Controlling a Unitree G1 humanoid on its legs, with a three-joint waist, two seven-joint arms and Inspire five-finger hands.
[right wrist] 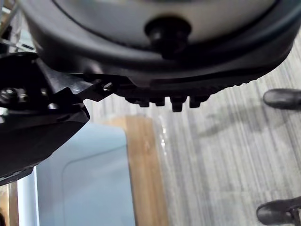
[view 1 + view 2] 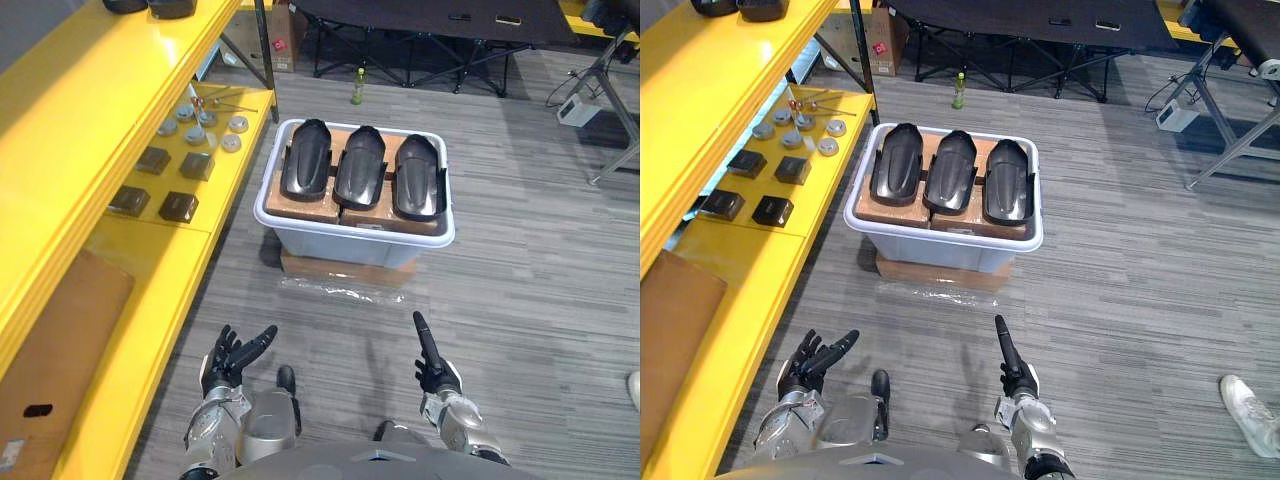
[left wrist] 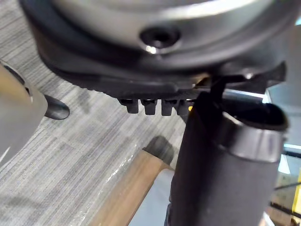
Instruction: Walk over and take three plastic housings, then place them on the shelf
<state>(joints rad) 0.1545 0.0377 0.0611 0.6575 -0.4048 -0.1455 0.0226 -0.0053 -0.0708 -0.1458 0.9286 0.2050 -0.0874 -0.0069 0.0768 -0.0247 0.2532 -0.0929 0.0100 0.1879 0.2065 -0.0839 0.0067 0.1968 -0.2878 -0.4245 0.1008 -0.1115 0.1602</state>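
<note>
Three black housings (image 2: 360,168) abreast in grey bin (image 2: 340,247).

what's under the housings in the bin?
Three housings lie on brown boxes filling the bin. Anything beneath the boxes is hidden.

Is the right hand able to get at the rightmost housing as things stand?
Probably not yet: the open right hand hangs short of the bin, though nothing covers the rightmost housing.
</note>
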